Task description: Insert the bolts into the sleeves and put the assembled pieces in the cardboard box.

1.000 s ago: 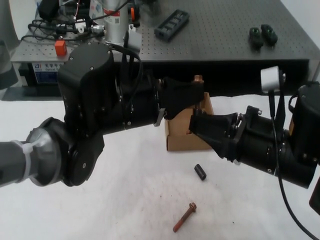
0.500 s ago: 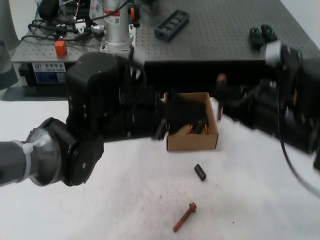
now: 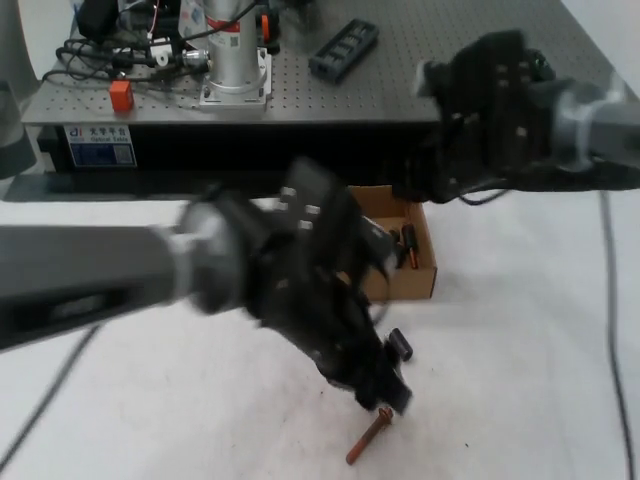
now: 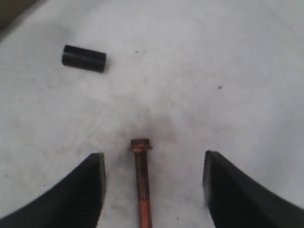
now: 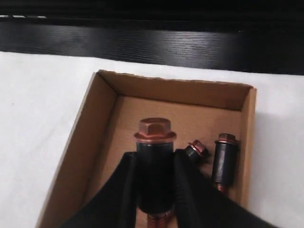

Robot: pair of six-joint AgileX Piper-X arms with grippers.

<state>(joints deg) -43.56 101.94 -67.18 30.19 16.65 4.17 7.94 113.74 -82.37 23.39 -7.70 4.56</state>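
The left arm [image 3: 200, 270] is stretched low across the bench to the near side of the cardboard box [image 3: 415, 282]. Its gripper [image 4: 152, 164] is pointed down at the surface, with the fingers [image 4: 90, 190] spread wide apart. The right arm [image 3: 510, 100] is raised behind the box. Its gripper [image 5: 155, 159] is held over the box's open top, with the fingers pressed against a sleeved bolt [image 5: 154, 137], whose head is left clear of the fingertips.

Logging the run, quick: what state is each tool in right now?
Left tool: open, above the loose bolt, not gripping it.
Right tool: closed on an assembled piece over the cardboard box.
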